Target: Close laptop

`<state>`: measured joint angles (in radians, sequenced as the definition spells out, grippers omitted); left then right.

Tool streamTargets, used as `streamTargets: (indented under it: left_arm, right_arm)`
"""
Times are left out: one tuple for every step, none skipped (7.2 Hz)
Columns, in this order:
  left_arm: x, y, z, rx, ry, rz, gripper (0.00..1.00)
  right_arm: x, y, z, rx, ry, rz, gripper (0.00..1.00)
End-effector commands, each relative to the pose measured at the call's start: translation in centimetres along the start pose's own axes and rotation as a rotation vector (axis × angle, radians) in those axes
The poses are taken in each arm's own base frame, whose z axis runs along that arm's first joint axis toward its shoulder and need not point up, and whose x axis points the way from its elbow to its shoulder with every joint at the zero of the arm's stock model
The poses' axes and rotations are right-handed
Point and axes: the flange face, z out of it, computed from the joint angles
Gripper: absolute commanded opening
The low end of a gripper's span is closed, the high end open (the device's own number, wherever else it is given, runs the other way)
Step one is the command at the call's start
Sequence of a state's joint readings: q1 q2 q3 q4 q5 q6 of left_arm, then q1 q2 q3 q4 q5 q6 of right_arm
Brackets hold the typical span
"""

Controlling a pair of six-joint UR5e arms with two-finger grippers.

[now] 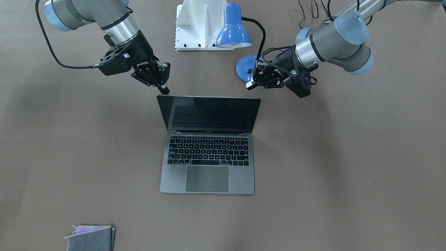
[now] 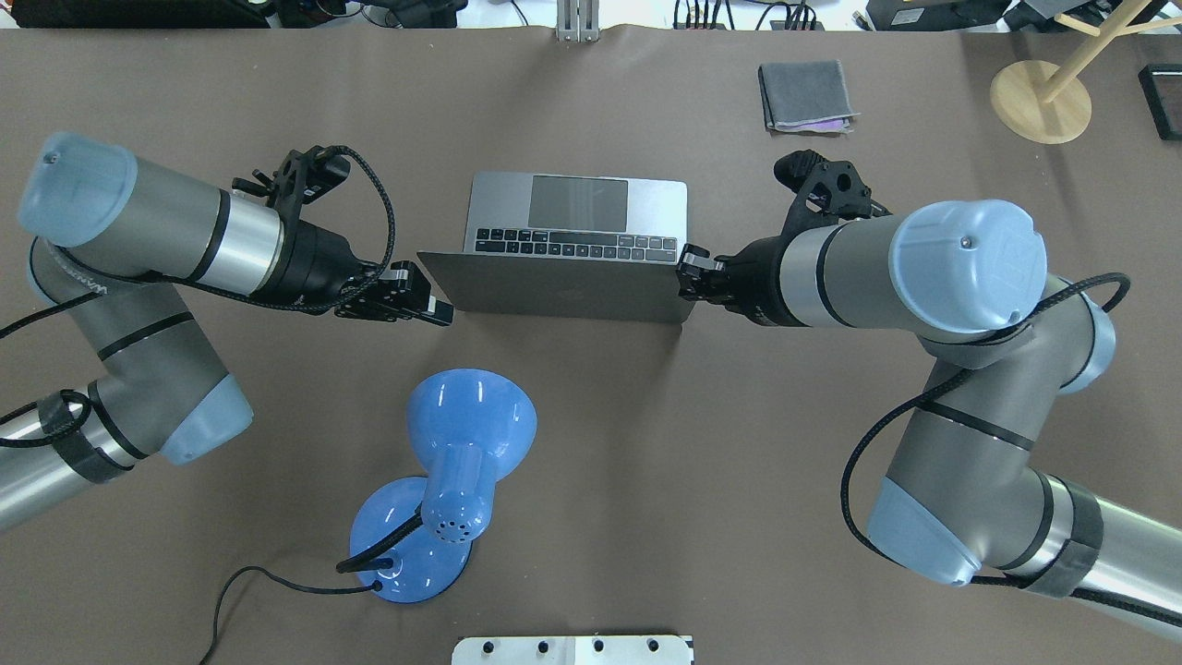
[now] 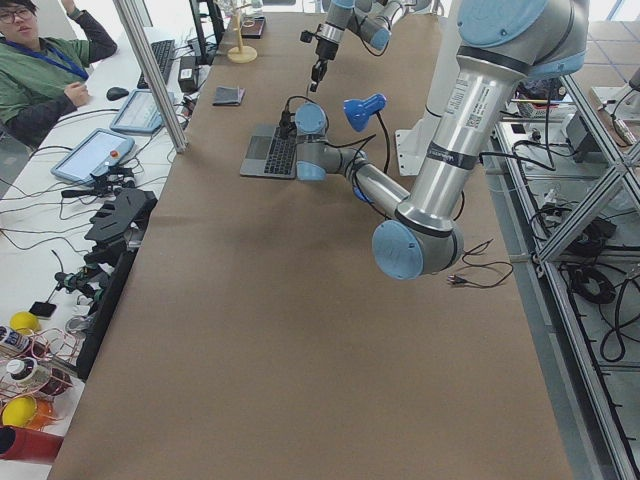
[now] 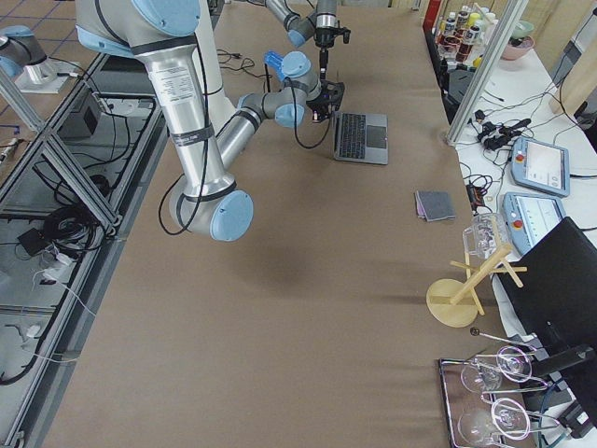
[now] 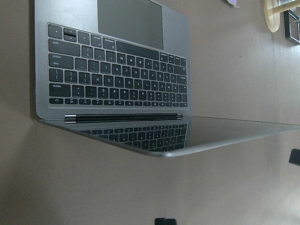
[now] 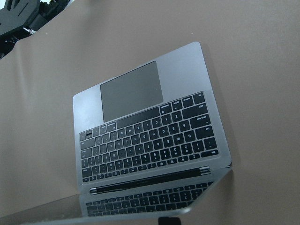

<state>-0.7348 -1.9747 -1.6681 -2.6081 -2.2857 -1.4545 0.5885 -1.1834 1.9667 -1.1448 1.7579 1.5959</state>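
Your laptop [image 1: 208, 146] sits open on the desk [image 1: 348, 174]. The left gripper [image 2: 436, 311] and right gripper [image 1: 163, 89] look pinched shut and empty beside the lid's top corners. Push the lid down evenly and slowly.

Robotics lab. Long brown-covered surface [image 3: 280, 330] with aluminium posts [image 3: 152, 75]. Loose cables [image 4: 58, 227] below, teach pendants [image 4: 539, 168] on the side bench, seated operator [image 3: 40, 70] alongside.
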Motion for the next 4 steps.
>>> streamTargets:
  left_arm:
    - [0.1,0.0,0.0,0.000,0.001,0.001,0.00]
    - [0.1,-0.2,0.1,0.001,-0.001,0.001,0.00]
    - [0.3,-0.6,0.2,0.024,-0.003,0.005,0.00]
    - [0.6,-1.2,0.2,0.062,-0.007,0.005,0.00]
  right_arm:
    - [0.1,-0.5,0.5,0.005,0.010,0.002,0.00]
    - [0.1,-0.5,0.5,0.005,0.010,0.001,0.00]
    - [0.1,-0.5,0.6,0.005,0.012,0.001,0.00]
    - [0.0,-0.5,0.8,0.005,0.013,0.001,0.00]
